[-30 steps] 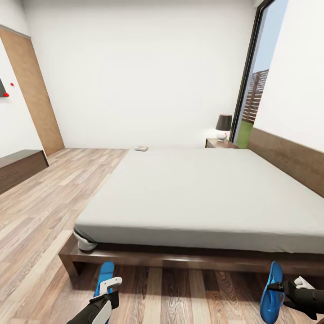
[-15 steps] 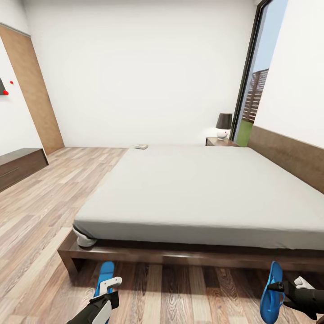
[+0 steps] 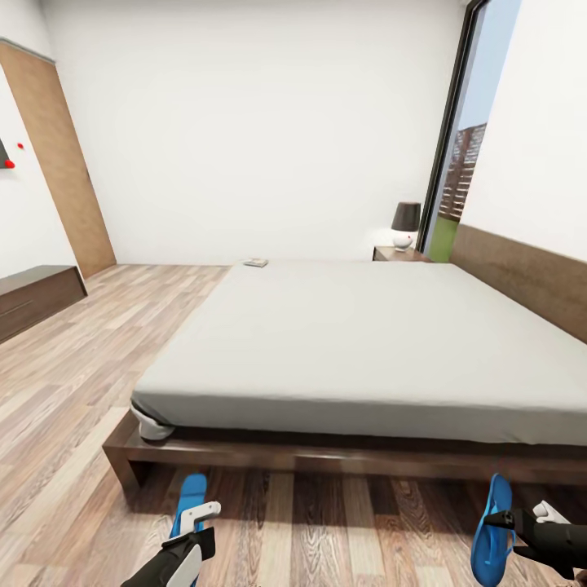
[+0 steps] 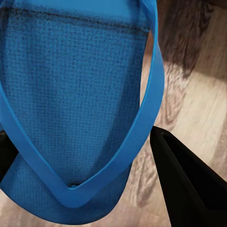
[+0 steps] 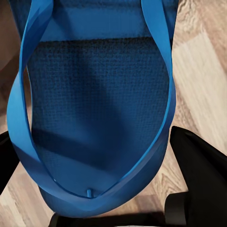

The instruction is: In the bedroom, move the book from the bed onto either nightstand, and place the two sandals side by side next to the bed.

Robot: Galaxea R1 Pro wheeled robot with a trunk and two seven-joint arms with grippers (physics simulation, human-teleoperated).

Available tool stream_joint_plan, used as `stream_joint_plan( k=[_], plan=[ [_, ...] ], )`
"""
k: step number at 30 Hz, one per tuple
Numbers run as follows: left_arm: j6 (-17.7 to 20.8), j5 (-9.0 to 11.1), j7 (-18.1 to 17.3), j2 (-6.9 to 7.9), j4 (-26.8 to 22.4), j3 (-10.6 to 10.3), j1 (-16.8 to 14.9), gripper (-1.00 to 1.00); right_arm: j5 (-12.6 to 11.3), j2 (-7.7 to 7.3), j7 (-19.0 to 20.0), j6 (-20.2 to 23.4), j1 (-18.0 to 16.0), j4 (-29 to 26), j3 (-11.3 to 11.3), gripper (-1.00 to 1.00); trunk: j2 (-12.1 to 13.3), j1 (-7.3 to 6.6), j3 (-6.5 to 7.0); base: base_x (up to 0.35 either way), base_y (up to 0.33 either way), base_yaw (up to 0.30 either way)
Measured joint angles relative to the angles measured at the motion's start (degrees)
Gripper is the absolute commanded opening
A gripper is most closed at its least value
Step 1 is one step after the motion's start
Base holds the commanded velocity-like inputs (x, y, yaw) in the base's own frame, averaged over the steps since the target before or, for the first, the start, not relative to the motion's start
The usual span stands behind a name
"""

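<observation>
Each gripper holds one bright blue sandal above the wood floor in front of the bed's (image 3: 277,456) near side. My left gripper (image 3: 198,522) is shut on the left sandal (image 3: 191,497). The left wrist view has this sandal's sole and strap (image 4: 80,94) close up between the black fingers (image 4: 189,189). My right gripper (image 3: 512,522) is shut on the right sandal (image 3: 492,534), which also spans the right wrist view (image 5: 94,99). The book (image 3: 255,262) lies on the grey mattress at its far left corner. A nightstand (image 3: 398,254) stands beyond the bed's far right corner.
A dark-shaded lamp (image 3: 405,225) sits on the nightstand. A low dark dresser (image 3: 33,297) stands at the left wall beside a wooden door (image 3: 69,171). A tall window (image 3: 469,155) and the headboard (image 3: 522,281) are at the right. Open plank floor (image 3: 90,359) lies left of the bed.
The whole picture has shifted slightly upward, so the camera has moved. Both grippers and their sandals keep the same place in the view.
</observation>
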Motion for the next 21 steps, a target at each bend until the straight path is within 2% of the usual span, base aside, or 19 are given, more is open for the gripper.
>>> stream_joint_plan(
  k=[21],
  plan=[
    [0.06,-0.09,-0.03,0.03,-0.06,0.11,0.0,-1.0,-0.03,-0.02,-0.04,0.01,0.0,-0.13,0.05,-1.0,-8.42,4.61,-3.77,0.0,0.0,0.0]
  ],
)
